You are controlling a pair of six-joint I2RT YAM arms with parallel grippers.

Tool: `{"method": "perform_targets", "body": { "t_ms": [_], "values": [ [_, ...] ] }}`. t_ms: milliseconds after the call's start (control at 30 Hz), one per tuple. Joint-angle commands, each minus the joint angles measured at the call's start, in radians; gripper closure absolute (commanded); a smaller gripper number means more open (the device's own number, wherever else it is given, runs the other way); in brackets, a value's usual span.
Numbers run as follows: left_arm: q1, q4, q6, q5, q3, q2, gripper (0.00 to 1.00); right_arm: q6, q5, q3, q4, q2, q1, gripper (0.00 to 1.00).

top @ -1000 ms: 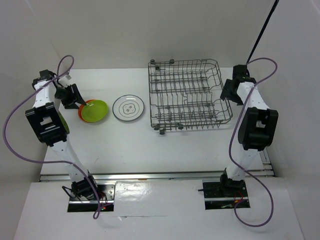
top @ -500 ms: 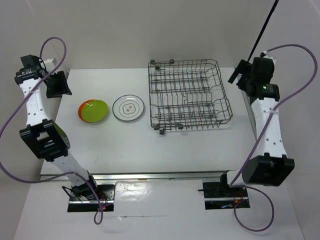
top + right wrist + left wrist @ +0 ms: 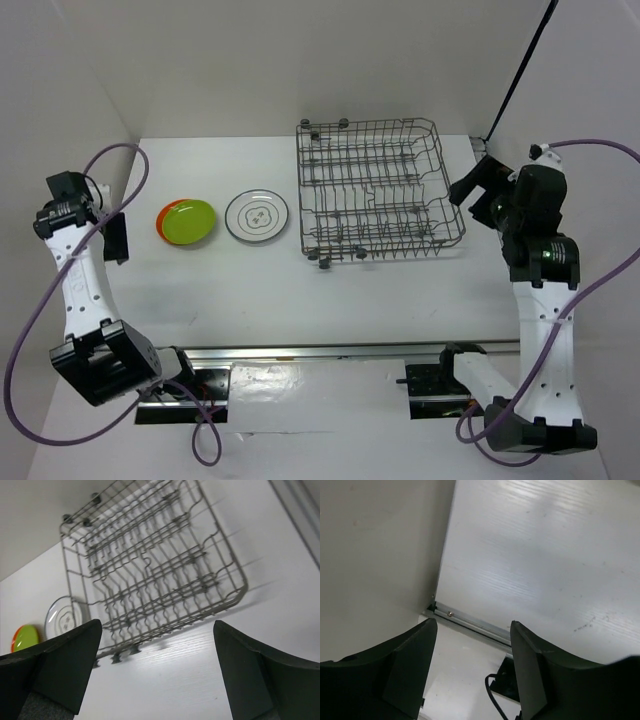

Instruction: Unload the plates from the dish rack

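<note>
Atop an orange round plate (image 3: 162, 218), a lime-green round plate (image 3: 190, 222) is resting — likely rigid, slick, rim-graspable; left tool (image 3: 472, 630) and right tool (image 3: 157, 630) are gaping.

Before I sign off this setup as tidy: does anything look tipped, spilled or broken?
Nothing stands out. The dish rack sits level with no plates in it. The lime green plate lies stacked on the orange plate, slightly offset, and the white plate lies flat beside them, apart.
</note>
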Motion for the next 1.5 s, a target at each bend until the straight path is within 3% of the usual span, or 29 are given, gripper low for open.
{"method": "perform_targets", "body": {
  "t_ms": [0,33,133,200,300,633,967,1267,1467],
  "values": [
    [0.004,0.043,0.069,0.172,0.114,-0.038,0.26,-0.007,-0.143,0.000,-0.015,0.001,0.025,0.00],
    [0.004,0.022,0.069,0.359,0.170,0.011,0.24,-0.007,-0.153,0.010,-0.015,0.001,0.038,0.00],
    [-0.088,-0.034,0.078,0.541,0.391,0.123,0.15,-0.033,-0.144,0.048,-0.015,0.047,0.051,0.00],
    [-0.206,-0.043,0.078,0.497,0.458,0.257,0.13,-0.034,-0.144,0.068,-0.039,0.075,0.051,0.00],
    [-0.282,-0.015,0.123,0.405,0.501,0.422,0.11,-0.044,-0.163,0.086,-0.048,0.093,0.060,0.00],
    [-0.509,0.190,0.161,0.187,0.482,0.627,0.08,-0.081,-0.093,0.010,-0.077,0.020,0.080,0.00],
    [-0.532,0.262,0.124,0.017,0.422,0.751,0.09,-0.165,-0.047,0.050,-0.108,0.009,0.080,0.00],
    [-0.532,0.236,0.106,0.097,0.411,0.771,0.09,-0.175,-0.038,0.031,-0.108,-0.020,0.080,0.00],
    [-0.541,0.246,0.106,0.075,0.385,0.782,0.09,-0.185,-0.038,0.022,-0.108,-0.020,0.080,0.00]
  ]
}}
